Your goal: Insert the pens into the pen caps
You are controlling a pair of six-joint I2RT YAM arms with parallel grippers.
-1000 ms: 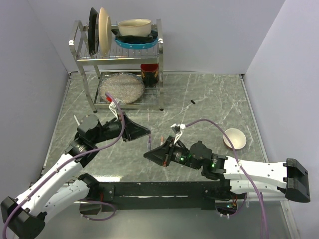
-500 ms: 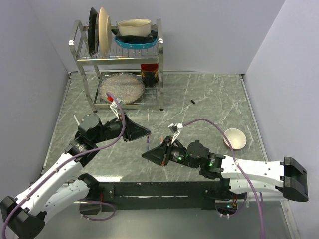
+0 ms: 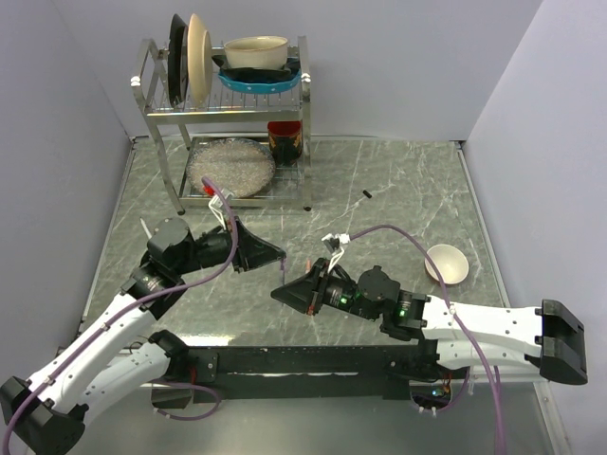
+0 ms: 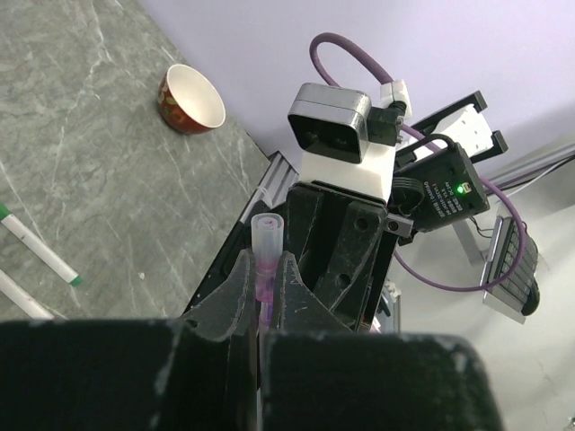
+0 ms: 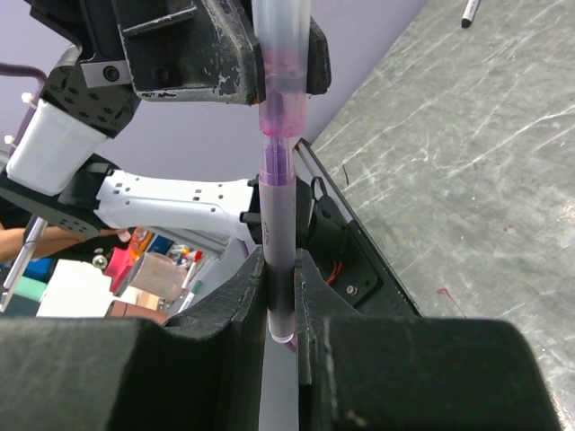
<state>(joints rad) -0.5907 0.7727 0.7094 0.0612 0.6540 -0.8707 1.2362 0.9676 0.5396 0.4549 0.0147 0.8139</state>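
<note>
My left gripper [image 3: 281, 254] is shut on a pink-tinted translucent pen cap [image 4: 267, 235], held well above the table. My right gripper [image 3: 283, 292] is shut on a whitish pen [image 5: 278, 215] with a purple-pink end. That end points straight at the cap [image 5: 283, 81] and meets its mouth. The two grippers face each other tip to tip, as the left wrist view [image 4: 267, 260] and the right wrist view [image 5: 280, 269] show. A green-ended pen [image 4: 40, 251] and another whitish pen [image 4: 18, 296] lie on the table. A small black cap [image 3: 366, 195] lies farther back.
A dish rack [image 3: 228, 123] with plates and bowls stands at the back left. A small bowl [image 3: 446, 263] sits behind the right arm. A small pink piece [image 3: 310, 261] lies beside the grippers. The black base rail [image 3: 313, 360] runs along the near edge.
The right arm has eased slightly left toward the left gripper. Pen and cap stay in line between the two grippers.
</note>
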